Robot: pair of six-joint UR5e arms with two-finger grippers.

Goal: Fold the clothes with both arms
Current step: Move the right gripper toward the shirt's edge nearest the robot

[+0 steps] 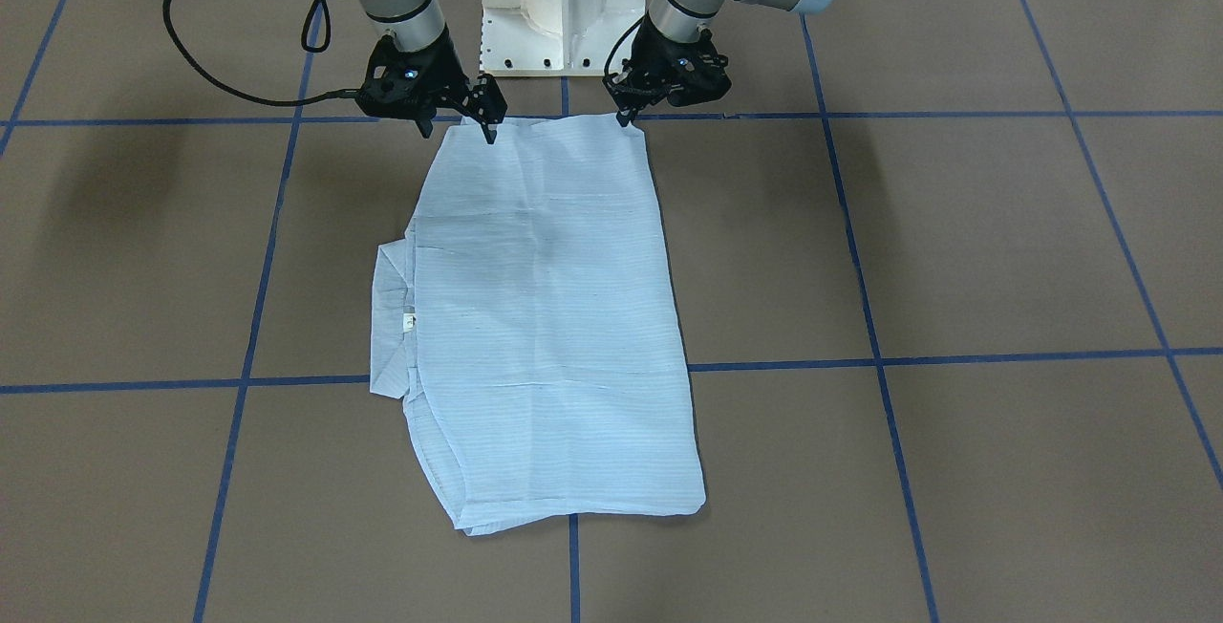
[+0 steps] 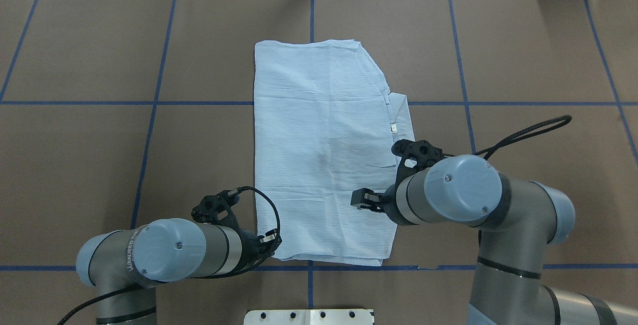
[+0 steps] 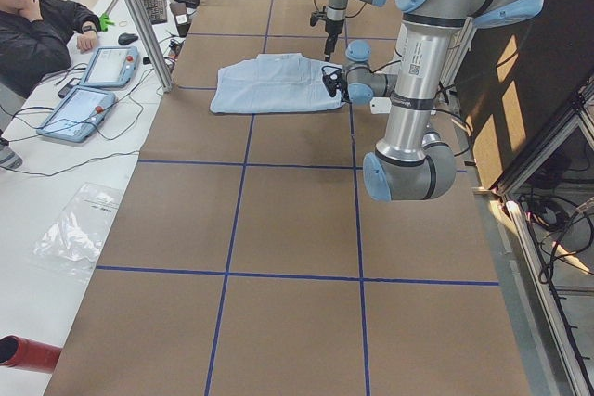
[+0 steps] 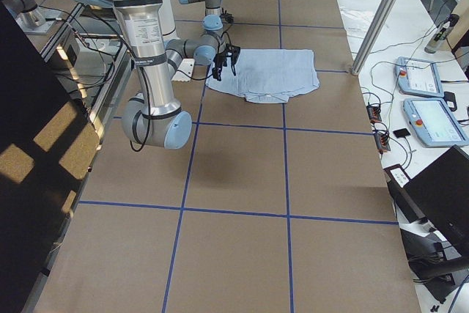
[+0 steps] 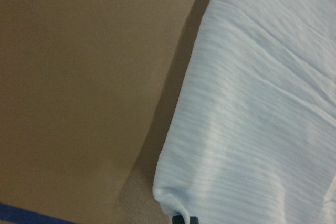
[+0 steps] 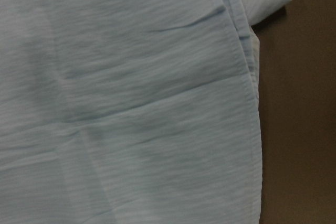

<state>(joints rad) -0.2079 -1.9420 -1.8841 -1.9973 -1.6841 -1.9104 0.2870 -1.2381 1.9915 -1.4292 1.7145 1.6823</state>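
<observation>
Shirt point(image 1: 545, 317) lay folded in the middle of the surface point(image 1: 955, 241); we couldn't read its tiny neck tag point(image 1: 409, 321). Right claw point(image 1: 457, 133) gaped empty at the shirt's robot-side edge. Left claw point(image 1: 628, 117): closed on the shirt's edge.

The shirt point(image 5: 262, 103) fills the right side, its light-blue ribbed cloth crossed by soft creases. Left of the shirt lies bare brown table point(image 5: 79, 77), with a dark shadow point(image 5: 176, 87) running along the shirt's edge. At the shirt's lower corner the cloth bunches at the close-set dark tips of the left gripper point(image 5: 185, 219). Well left of that corner, blue tape point(image 5: 21, 214) crosses the table.
</observation>
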